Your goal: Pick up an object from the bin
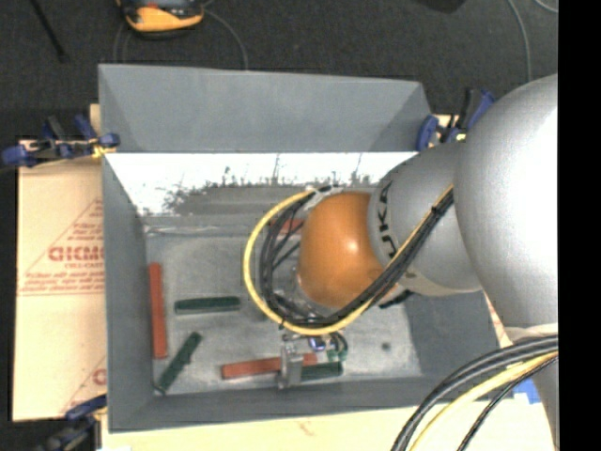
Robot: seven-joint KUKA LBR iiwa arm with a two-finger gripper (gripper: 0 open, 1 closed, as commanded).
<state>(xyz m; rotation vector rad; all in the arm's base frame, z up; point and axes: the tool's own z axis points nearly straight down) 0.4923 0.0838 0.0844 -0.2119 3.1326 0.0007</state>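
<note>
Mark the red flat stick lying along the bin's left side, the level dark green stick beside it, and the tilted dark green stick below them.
Red flat stick (157, 310), camera view, its middle.
Level dark green stick (207, 303), camera view, its middle.
Tilted dark green stick (178, 362), camera view, its middle.

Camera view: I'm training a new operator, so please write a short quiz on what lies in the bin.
1. True or false: the left red stick lies beside the bin's left wall.
2. Which is nearest the gripper? A. front red stick B. slanted green stick C. left red stick
3. How many green sticks lie to the left of the gripper?
Key: 1 true; 2 A; 3 two, the slanted green stick and the level green stick.
</note>
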